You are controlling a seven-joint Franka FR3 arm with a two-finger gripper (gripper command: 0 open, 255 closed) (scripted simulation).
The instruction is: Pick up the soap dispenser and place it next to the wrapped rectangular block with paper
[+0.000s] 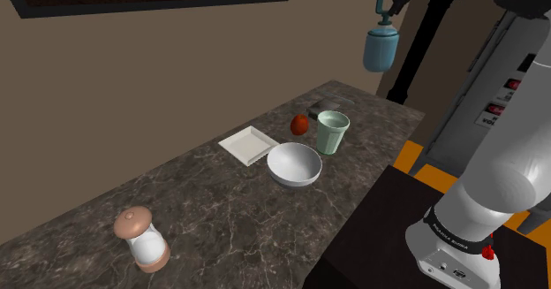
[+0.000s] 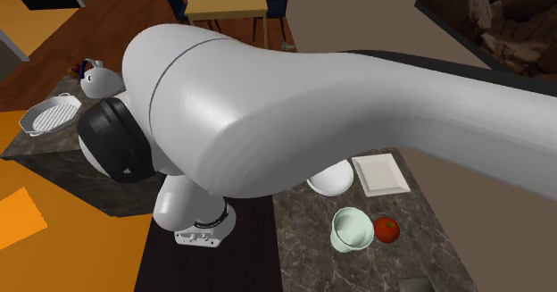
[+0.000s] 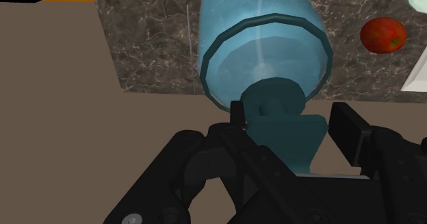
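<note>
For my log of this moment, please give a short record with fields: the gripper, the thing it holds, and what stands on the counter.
gripper: shut on the soap dispenser at its pump
soap dispenser: blue, held in the air, clear of the counter
counter: dark marbled stone
on the counter: apple, green cup, white bowl, white square plate, pink-topped bottle
task: dispenser not yet set down

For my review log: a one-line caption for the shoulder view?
Gripper holds a blue soap dispenser by its pump, high above the marbled counter with cup, bowl and apple.
</note>
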